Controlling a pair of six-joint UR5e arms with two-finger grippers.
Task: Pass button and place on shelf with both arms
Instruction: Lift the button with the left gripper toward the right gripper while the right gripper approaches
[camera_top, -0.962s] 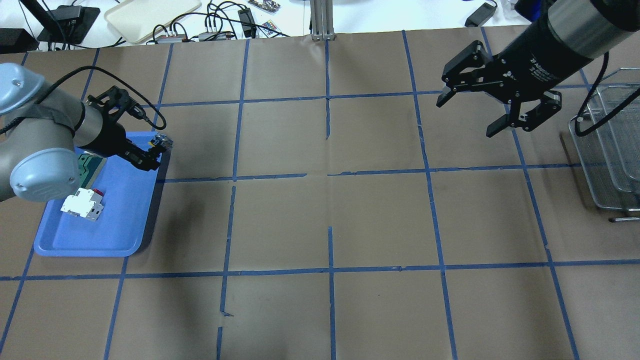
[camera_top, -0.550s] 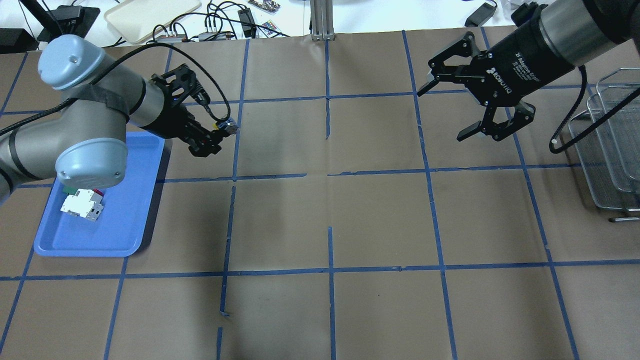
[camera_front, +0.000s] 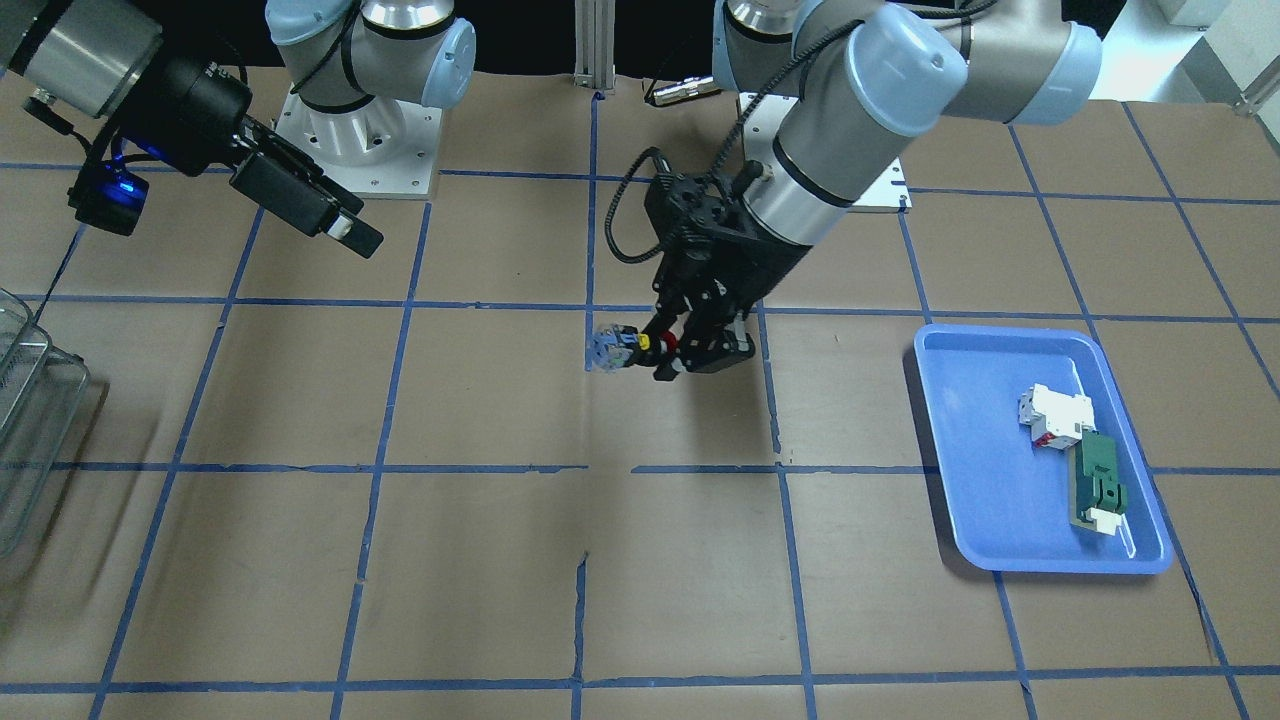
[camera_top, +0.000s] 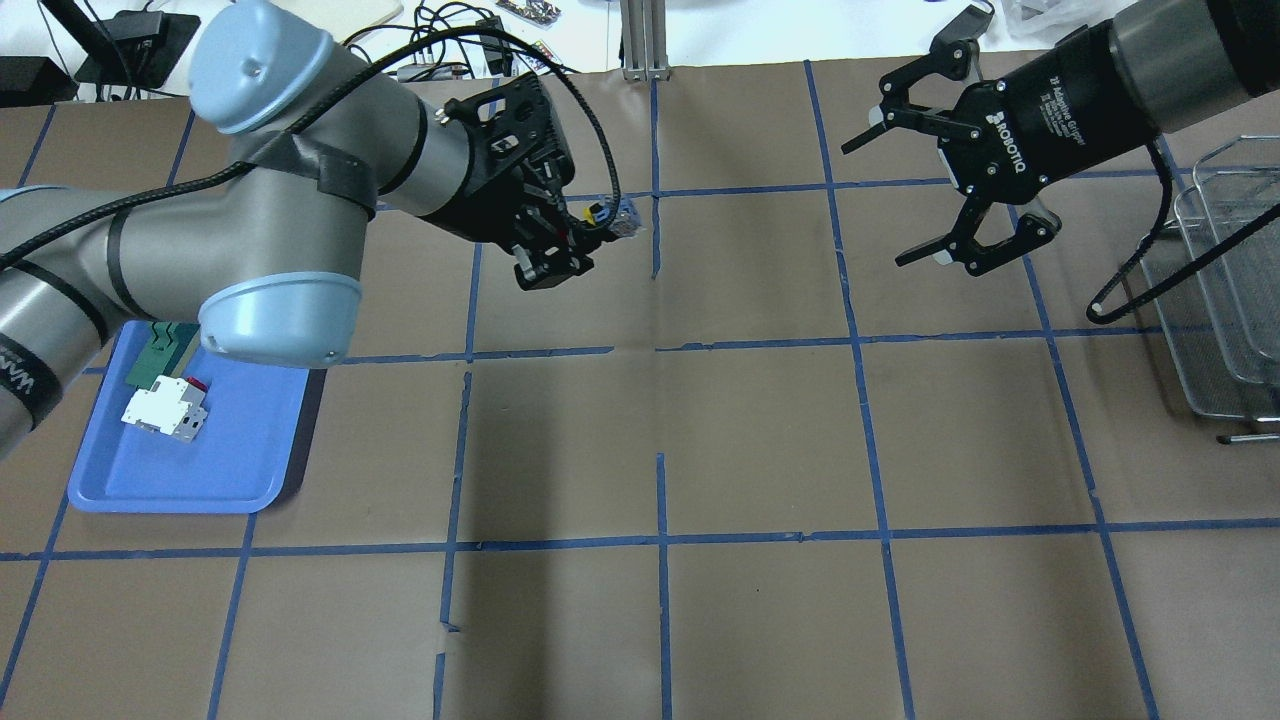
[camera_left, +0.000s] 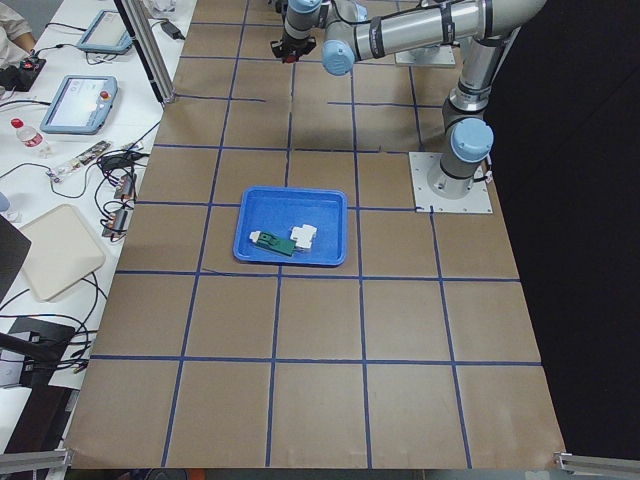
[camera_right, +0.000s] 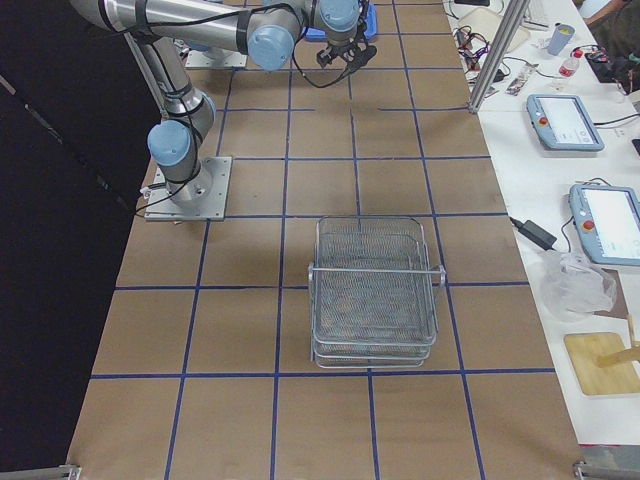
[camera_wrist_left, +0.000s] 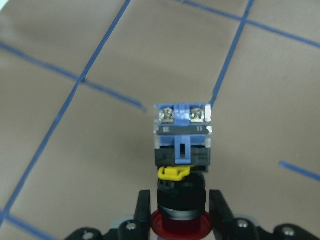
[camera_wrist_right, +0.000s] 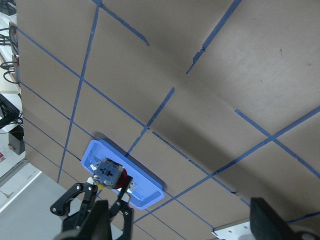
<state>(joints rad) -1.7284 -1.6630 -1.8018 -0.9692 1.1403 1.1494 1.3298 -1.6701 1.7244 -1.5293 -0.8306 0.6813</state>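
Note:
The button (camera_top: 612, 214) has a red cap, a black body, a yellow ring and a bluish end block. My left gripper (camera_top: 585, 232) is shut on its cap end and holds it above the table near the centre line, end block pointing right. It also shows in the front view (camera_front: 622, 346) and the left wrist view (camera_wrist_left: 182, 145), between the fingers (camera_wrist_left: 144, 202). My right gripper (camera_top: 880, 200) is open and empty, in the air to the right of the button and facing it. The wire shelf (camera_top: 1215, 290) stands at the table's right edge.
A blue tray (camera_top: 200, 480) at the left holds a white block (camera_top: 165, 410) and a green-and-white flat part (camera_top: 160, 345). An aluminium post (camera_top: 645, 40) stands at the far edge. Cables and a beige tray lie beyond the table.
My left arm has carried the button from over the blue tray rightward to near the table's centre line. My right gripper has shifted and turned a little and stays open.

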